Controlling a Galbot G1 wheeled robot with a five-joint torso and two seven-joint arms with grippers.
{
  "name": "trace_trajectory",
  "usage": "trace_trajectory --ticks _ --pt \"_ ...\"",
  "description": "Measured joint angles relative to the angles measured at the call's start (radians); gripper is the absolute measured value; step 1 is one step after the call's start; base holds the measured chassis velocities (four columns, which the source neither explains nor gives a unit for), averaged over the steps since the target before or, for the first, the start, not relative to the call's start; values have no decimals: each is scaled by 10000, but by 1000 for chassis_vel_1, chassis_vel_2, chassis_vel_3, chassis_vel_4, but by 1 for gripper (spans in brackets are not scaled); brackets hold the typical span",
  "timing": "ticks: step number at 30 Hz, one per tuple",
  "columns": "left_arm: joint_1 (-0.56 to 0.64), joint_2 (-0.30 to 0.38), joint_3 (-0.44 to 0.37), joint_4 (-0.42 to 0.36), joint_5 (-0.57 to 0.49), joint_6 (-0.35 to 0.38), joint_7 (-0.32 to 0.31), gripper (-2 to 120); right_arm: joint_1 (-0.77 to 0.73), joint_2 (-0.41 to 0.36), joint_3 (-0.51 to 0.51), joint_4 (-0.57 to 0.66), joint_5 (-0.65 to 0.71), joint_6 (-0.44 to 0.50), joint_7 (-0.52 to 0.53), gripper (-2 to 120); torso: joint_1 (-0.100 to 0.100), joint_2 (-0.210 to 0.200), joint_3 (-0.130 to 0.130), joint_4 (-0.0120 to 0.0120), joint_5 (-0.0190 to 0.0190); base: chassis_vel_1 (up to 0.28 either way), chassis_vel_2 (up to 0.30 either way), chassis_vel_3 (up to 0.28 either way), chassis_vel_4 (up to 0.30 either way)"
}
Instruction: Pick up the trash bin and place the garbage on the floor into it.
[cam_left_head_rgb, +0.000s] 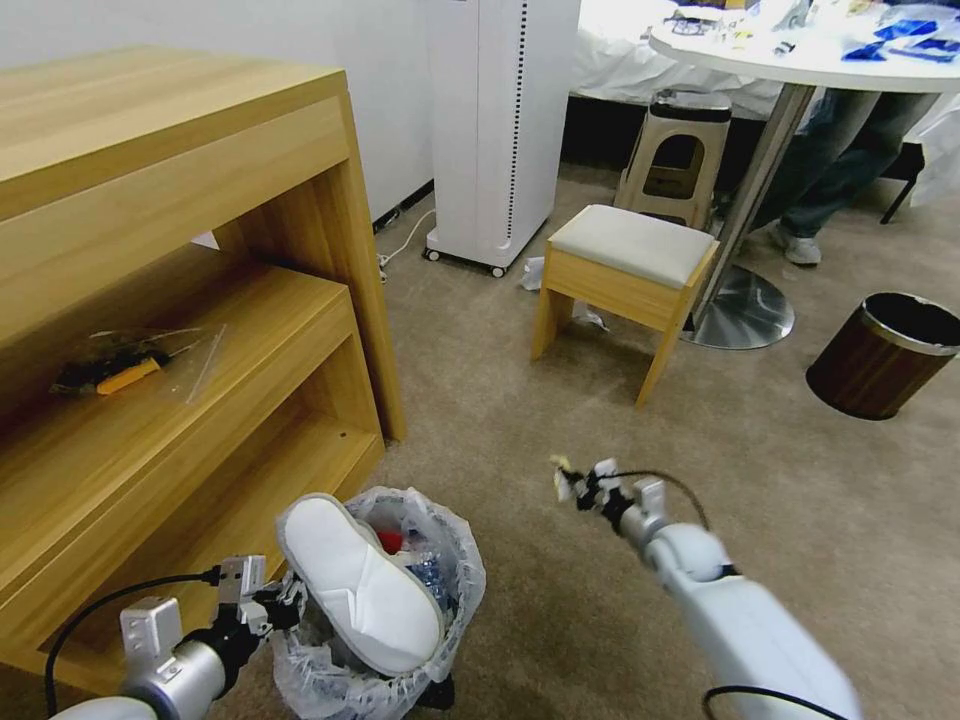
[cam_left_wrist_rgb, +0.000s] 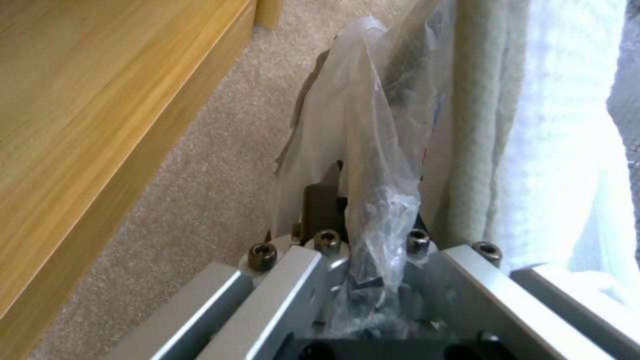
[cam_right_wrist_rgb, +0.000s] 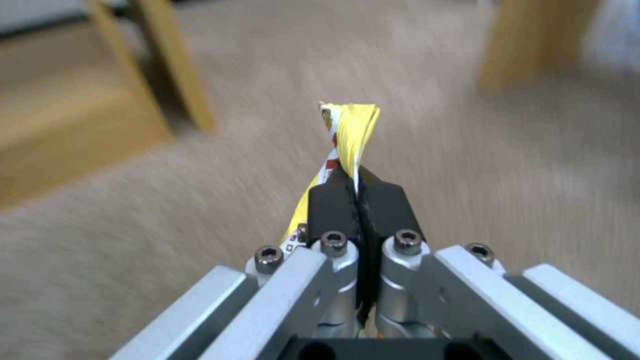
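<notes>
- The left gripper (cam_left_head_rgb: 283, 603) sits low at the robot's left, its fingers pinched onto the rim of the small round black trash bin (cam_left_head_rgb: 375, 610), with the crinkly translucent white plastic bag liner (cam_left_wrist_rgb: 373, 165) caught between them.
- Just beyond that gripper, a white fabric slipper (cam_left_head_rgb: 358, 585) lies tilted across the bin's mouth, its sole edge against the liner; under it something red and a clear bottle seem to lie inside, though they are mostly hidden.
- The right gripper (cam_left_head_rgb: 572, 484) is held out over the beige-tan short-pile carpet floor (cam_left_head_rgb: 800, 500), well apart from the bin, which lies to its left.
- Its black fingers (cam_right_wrist_rgb: 333, 205) are closed tight on a twisted yellow wrapper (cam_right_wrist_rgb: 352, 131), whose end sticks out past the fingertips.
- Left of the left gripper stands a light wooden shelf unit (cam_left_head_rgb: 180, 300).
- Ahead of the right gripper are a small wooden stool with a pale cushion (cam_left_head_rgb: 625, 270) and, farther right, a brown wood-grain bin with a silver rim (cam_left_head_rgb: 885, 355).
</notes>
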Motion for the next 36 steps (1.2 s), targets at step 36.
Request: trace_trajectory --ticks 36 --pt "-75 -98 -40 53 -128 140 -147 0 2765 -1792 -5922 5462 2350 -2771 -475 4 0 0 1 3 0 0 0 0 0"
